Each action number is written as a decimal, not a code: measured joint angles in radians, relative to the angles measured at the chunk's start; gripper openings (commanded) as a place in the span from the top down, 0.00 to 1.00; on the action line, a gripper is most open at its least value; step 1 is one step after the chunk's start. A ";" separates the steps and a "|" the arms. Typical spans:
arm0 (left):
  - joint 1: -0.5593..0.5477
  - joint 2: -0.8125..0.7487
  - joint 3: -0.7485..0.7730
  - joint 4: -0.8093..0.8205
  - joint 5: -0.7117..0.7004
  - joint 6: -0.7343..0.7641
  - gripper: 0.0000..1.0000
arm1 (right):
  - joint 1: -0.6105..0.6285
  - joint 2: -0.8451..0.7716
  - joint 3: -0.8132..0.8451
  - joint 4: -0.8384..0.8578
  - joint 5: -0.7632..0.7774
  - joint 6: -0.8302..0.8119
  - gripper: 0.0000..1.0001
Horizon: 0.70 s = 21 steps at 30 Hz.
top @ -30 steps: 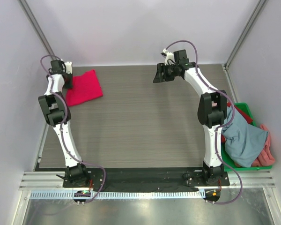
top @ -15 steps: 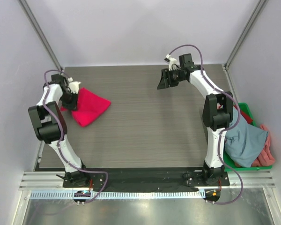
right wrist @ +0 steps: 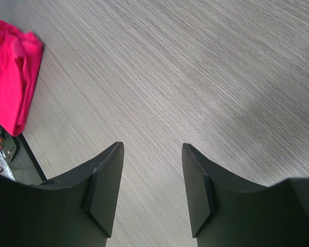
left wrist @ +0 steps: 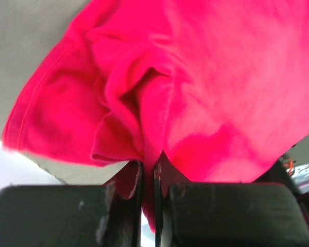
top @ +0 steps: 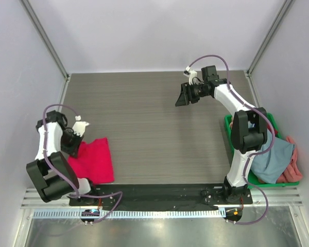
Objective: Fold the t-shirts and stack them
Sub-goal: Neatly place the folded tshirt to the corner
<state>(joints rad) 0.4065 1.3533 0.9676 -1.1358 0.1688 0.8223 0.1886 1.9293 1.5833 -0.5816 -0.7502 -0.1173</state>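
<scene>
The folded crimson-red t-shirt (top: 92,161) lies at the near left corner of the table. My left gripper (top: 75,145) is shut on its left edge; the left wrist view shows cloth (left wrist: 195,87) pinched between the two closed fingers (left wrist: 123,200). My right gripper (top: 182,96) is open and empty, hovering over the bare far middle of the table, with nothing between its fingers (right wrist: 104,190). The red t-shirt (right wrist: 10,77) shows far off in the right wrist view. Grey-blue (top: 274,154) and salmon-pink (top: 294,165) t-shirts are piled in the crate at right.
A green plastic crate (top: 228,125) stands at the right table edge, partly behind my right arm. Grey walls and metal posts enclose the table on three sides. A black strip and metal rail (top: 159,198) run along the near edge.
My left gripper has dragged the red t-shirt from the far left down to the near left corner. My right gripper has drifted slightly right and nearer, still open.
</scene>
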 measured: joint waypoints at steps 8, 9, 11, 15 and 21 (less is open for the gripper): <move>0.206 0.115 0.049 0.041 -0.066 0.102 1.00 | 0.000 -0.022 -0.021 0.021 -0.004 0.004 0.46; 0.219 0.143 0.068 0.054 -0.072 0.104 1.00 | 0.000 -0.028 -0.026 0.021 -0.004 0.004 0.46; 0.238 0.197 0.113 0.079 -0.084 0.107 1.00 | 0.000 -0.040 -0.034 0.024 -0.004 0.004 0.46; 0.261 0.273 0.169 0.121 -0.111 0.111 1.00 | 0.000 -0.050 -0.041 0.029 -0.004 0.003 0.46; 0.280 0.335 0.203 0.140 -0.147 0.120 1.00 | 0.000 -0.050 -0.046 0.032 -0.003 0.002 0.46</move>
<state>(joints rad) 0.6868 1.6878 1.1709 -0.9955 0.0216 0.9421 0.1886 1.8797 1.5375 -0.5499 -0.7532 -0.1154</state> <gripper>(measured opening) 0.058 0.541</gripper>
